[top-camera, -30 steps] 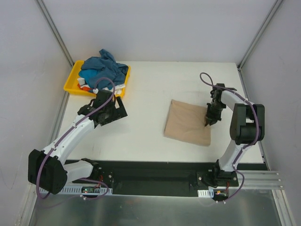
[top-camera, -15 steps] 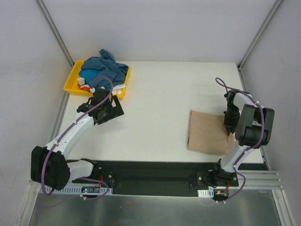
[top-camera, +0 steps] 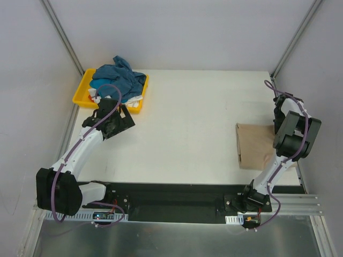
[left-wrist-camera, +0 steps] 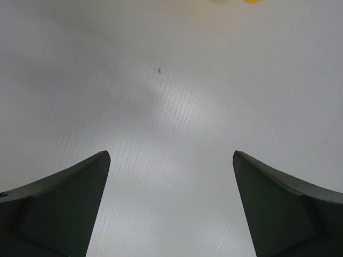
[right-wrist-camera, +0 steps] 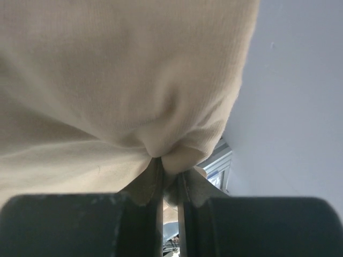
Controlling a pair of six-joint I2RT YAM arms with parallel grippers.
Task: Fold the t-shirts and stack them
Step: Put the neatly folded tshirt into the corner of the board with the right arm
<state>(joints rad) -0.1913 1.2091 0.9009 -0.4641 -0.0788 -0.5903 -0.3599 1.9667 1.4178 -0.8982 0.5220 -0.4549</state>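
Right claw (right-wrist-camera: 170, 172) dragged beige t-shirt (top-camera: 256, 145) farther right.

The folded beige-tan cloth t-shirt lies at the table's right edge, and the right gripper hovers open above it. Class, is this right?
No. The folded beige-tan cloth t-shirt does lie at the right edge of the table, but the right gripper is shut on it, not hovering open: the right wrist view shows a bunch of cloth pinched between its jaws.
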